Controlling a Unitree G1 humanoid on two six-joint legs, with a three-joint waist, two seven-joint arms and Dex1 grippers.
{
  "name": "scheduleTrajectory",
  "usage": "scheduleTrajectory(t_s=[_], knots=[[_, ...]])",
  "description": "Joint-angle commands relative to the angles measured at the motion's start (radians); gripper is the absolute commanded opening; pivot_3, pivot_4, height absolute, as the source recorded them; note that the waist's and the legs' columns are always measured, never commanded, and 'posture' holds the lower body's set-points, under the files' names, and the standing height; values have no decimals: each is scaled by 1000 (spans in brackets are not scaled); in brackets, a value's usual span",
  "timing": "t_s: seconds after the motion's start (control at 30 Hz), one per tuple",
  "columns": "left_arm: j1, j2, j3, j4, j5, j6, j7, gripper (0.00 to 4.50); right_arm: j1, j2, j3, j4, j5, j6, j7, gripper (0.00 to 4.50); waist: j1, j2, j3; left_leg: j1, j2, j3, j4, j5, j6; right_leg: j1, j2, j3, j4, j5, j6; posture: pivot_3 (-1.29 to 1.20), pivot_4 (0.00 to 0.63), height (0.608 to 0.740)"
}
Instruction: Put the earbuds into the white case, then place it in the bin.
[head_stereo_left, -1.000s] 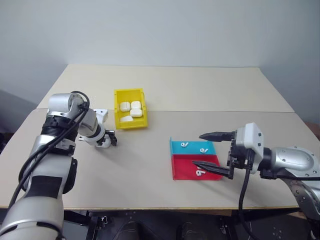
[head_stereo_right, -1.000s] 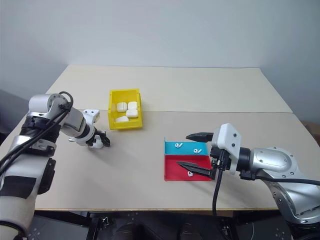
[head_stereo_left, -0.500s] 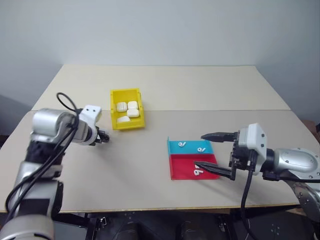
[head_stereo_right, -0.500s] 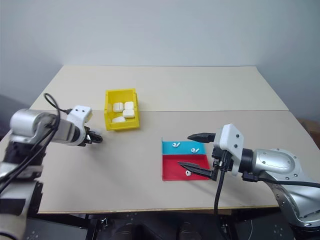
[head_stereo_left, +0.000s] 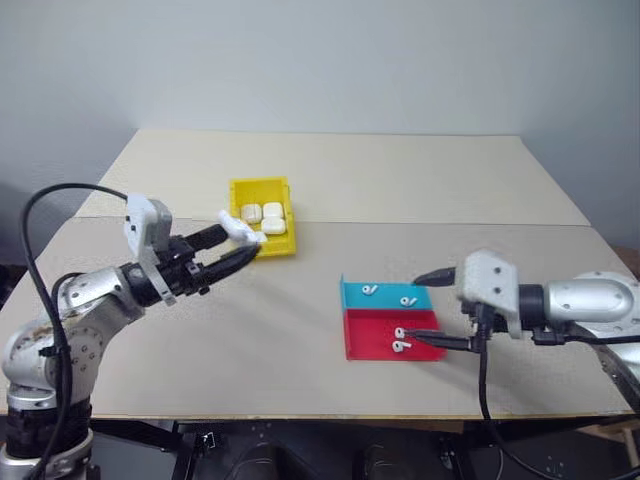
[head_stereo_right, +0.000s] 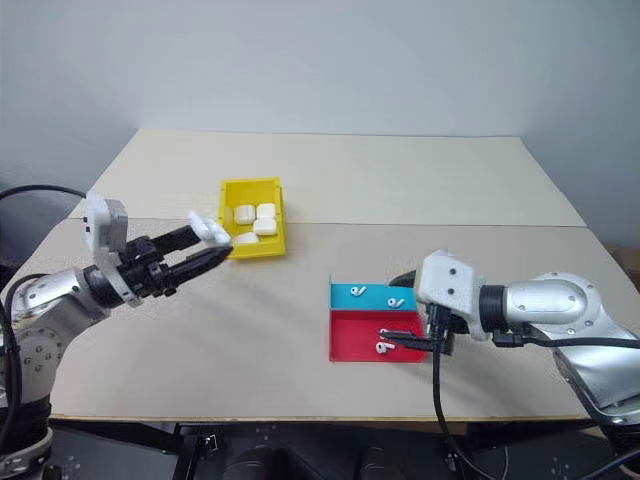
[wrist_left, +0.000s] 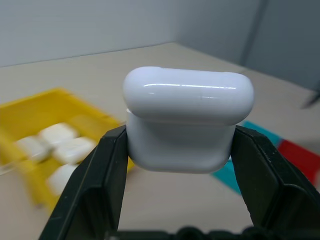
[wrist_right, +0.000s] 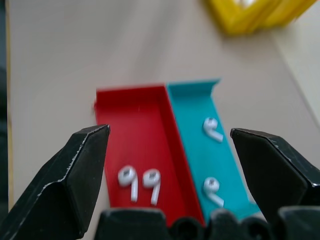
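**Left gripper holds a closed white case above the desk; right gripper spread wide over the earbud tray**

The left gripper (head_stereo_left: 238, 243) is clamped on a white case (wrist_left: 188, 119), lifted off the desk (head_stereo_left: 330, 180) and pointing toward the yellow bin (head_stereo_left: 263, 229). From the head views the case is a small white shape at the fingertips, in front of the bin's near left corner. The left wrist view gives the detail: the two black fingers (wrist_left: 95, 185) press the case's lower body from both sides, and its lid sits shut on top.

The bin stands on the desk left of centre, with several more white cases (head_stereo_left: 262, 213) lying inside; the left wrist view catches these as a blurred cluster behind the held case.

The right gripper (head_stereo_right: 398, 310) has its fingers far apart and grips nothing. It hangs at the right edge of the blue-and-red tray (head_stereo_left: 365, 341). The right wrist view looks straight between those fingers into the tray: two earbuds (wrist_right: 141, 182) lie side by side in the red compartment, two others (wrist_right: 212, 128) lie apart in the blue one. The head views show them as tiny white specks.
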Motion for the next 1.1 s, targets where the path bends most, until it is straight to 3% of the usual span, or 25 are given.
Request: scheduleTrajectory(t_s=[0.03,0.07,0.17,0.3,0.73,1.1], knots=[[-24,-6,-45,9,-15,-113,-173,2798,-52,-24,42,-28,-19,67,21,4500,-1,0,0,0,0,0,0,0,0,0,0,0,0,0,0,0,150,740],[-27,-6,-53,15,-27,-120,-209,2798,-69,-27,57,-31,-18,92,27,4500,-1,0,0,0,0,0,0,0,0,0,0,0,0,0,0,0,150,740],[-17,-12,-78,15,-66,-146,-327,2798,-116,-28,114,-57,-24,163,36,3889,-4,0,0,0,0,0,0,0,0,-1,1,0,0,0,0,0,150,740],[17,-7,-111,11,-45,-213,-447,2798,-173,-24,203,-112,-34,289,27,2533,-4,0,0,-1,1,0,0,0,0,-1,1,0,0,0,0,0,150,740],[56,-24,-134,-50,-53,-247,-458,2798,-271,39,512,-81,-307,322,-19,2533,-5,0,0,-1,1,-1,0,0,1,-1,1,0,0,0,0,0,150,740],[78,-16,-121,-92,-79,-227,-413,2798,-283,77,505,-30,-358,288,25,2533,-4,0,0,-1,1,-1,0,0,1,-1,1,0,0,0,0,0,150,740]])
